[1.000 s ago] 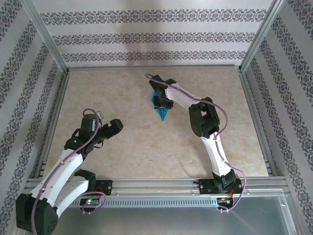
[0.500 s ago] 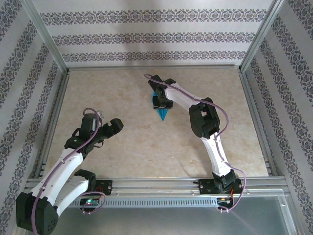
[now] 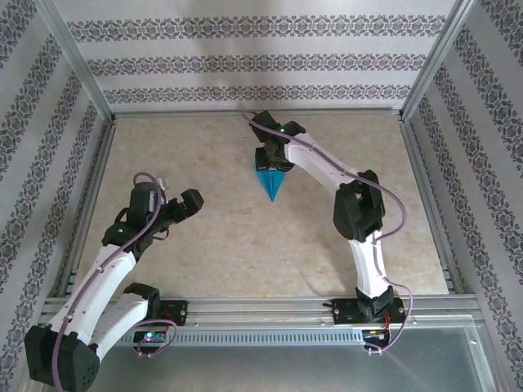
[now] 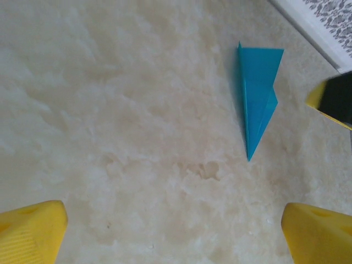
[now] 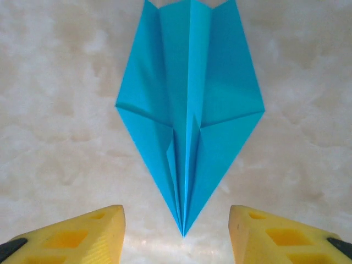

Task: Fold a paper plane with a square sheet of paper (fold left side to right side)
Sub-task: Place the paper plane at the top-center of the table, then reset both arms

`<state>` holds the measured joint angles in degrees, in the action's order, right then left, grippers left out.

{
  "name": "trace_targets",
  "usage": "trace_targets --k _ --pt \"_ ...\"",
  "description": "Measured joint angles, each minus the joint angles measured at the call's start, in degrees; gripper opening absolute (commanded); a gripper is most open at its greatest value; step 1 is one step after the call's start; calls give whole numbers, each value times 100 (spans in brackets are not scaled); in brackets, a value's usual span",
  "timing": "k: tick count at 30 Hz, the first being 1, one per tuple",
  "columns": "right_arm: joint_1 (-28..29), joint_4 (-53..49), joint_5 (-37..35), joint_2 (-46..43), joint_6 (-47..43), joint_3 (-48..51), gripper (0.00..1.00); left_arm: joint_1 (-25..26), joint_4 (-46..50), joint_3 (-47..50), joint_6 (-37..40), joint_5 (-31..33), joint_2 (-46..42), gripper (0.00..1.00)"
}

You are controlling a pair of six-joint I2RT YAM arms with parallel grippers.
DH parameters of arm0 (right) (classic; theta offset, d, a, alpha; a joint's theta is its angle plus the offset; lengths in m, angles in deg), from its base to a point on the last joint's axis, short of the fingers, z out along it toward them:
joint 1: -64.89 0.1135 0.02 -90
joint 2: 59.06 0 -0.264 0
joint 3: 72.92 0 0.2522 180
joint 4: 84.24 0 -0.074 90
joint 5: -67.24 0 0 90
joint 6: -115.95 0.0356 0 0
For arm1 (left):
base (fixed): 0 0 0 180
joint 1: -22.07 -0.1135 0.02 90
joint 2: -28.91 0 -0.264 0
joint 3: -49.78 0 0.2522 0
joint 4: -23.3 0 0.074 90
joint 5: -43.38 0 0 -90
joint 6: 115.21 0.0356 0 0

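Because the paper plane (image 5: pixel 190 110) is nothing more than thin teal-blue paper folded over itself, it will likely handle as very light, springy and easy to crush. It should also skate across the smooth marbled tabletop (image 3: pixel 204 269) at the slightest nudge. The layered central spine looks like the stiffest part, so a pinch across that ridge around mid-length seems the safest hold. The single-layer wing edges would probably buckle or unfold.

Seen from the right wrist, it is a narrow dart with a raised centre ridge. Two wings slope out to sharp corners at about mid-length, diagonal creases run from those corners toward the spine, and a fine pointed nose aims at the camera. It lies on the far middle of the table, nose toward the near edge.

The right gripper (image 5: pixel 175 234) hangs just above it. Its yellow fingers (image 5: pixel 82 234) are spread to either side of the nose, and neither touches the paper.

The left gripper (image 3: pixel 184 204) sits well apart over the bare near-left part of the table, fingers spread wide with nothing between them. From its wrist camera the plane (image 4: pixel 257 104) lies ahead and off to the right.
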<state>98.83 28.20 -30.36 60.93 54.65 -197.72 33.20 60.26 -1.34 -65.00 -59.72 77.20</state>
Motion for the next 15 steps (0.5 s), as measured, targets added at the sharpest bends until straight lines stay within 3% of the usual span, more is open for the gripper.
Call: trace_targets --k 4,11,13,14,15 --pt "46 111 -98 -968 -201 684 61 -81 127 -247 260 205 -26 100" --pt "-9 535 -286 -2966 -560 2651 80 -186 203 -260 380 789 -256 100" --pt "-92 691 -337 -3499 -656 3233 88 -208 162 -214 380 999 -415 100" --pt "-173 776 -358 -3797 -678 3547 98 -216 142 -166 380 1115 -520 100" --pt "-264 868 -365 -4072 -730 3834 98 -227 133 -111 380 1237 -619 100"
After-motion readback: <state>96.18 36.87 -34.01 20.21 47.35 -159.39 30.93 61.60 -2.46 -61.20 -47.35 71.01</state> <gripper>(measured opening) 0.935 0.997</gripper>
